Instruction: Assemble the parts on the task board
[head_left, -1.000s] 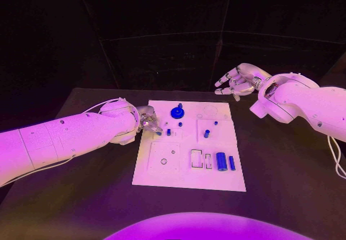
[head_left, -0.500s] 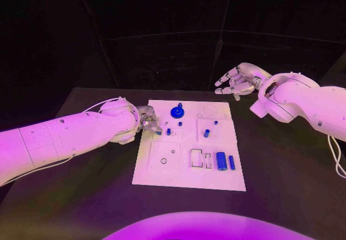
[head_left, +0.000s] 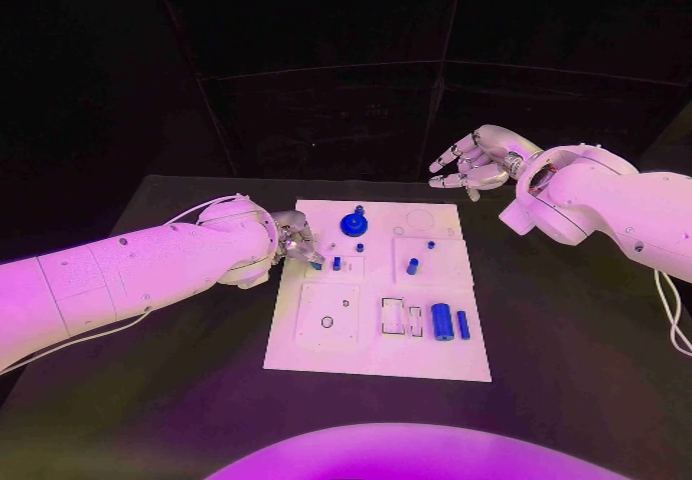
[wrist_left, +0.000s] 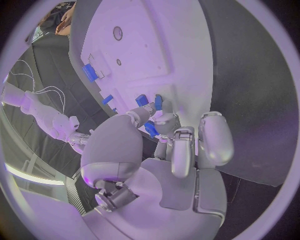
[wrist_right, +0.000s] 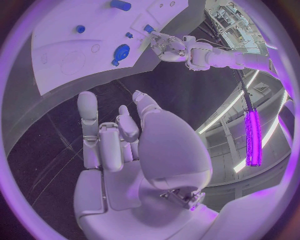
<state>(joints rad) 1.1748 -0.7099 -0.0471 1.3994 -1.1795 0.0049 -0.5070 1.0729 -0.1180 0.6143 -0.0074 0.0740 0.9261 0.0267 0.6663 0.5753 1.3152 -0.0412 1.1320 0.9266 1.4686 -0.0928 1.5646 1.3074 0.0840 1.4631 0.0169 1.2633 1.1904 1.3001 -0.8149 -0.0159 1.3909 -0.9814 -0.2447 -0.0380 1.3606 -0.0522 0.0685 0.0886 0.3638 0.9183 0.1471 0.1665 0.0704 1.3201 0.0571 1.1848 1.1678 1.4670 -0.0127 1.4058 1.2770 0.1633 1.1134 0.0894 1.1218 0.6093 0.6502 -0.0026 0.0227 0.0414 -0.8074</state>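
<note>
One white rectangular task board (head_left: 378, 345) carries about nine small blue plastic parts (head_left: 443, 323); the left hand (head_left: 299, 243), at nine o'clock, pinches one, while the right hand (head_left: 476, 160) hangs spread and empty.

One white task board (head_left: 378, 345) lies on one black table (head_left: 173, 400). Nine blue parts show on it, among them a large round knob (head_left: 353, 224) and two cylinders (head_left: 443, 322) lying side by side.

A robotics lab: a black table (head_left: 577, 380) carrying a white task board (head_left: 378, 362), dark framework and strip lights (wrist_right: 252, 136) beyond it.
</note>
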